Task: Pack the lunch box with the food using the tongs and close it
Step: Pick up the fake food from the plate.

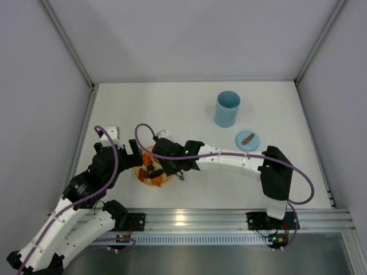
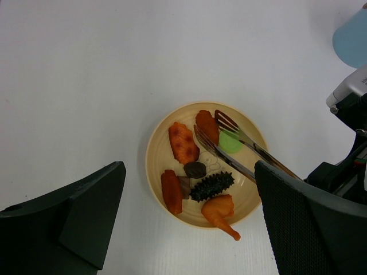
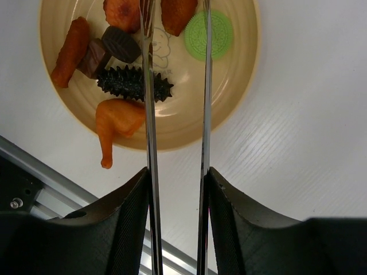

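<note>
Only the top view takes in the whole lunch box [image 1: 227,109], upright and uncovered at the far right of the table [image 1: 172,103], its lid [image 1: 247,140] lying close beside it. The left wrist view alone shows all the food [image 2: 182,143] on the plate [image 2: 155,156], with the tips of the tongs [image 2: 229,146] astride an orange piece [image 2: 206,125]. The right wrist view cuts those tips off, and from above the right gripper hides part of the plate. The right gripper [image 3: 178,180], its arm stretched leftward across the table, squeezes the tongs. The left gripper [image 2: 189,172] hovers over the plate, jaws wide and empty
</note>
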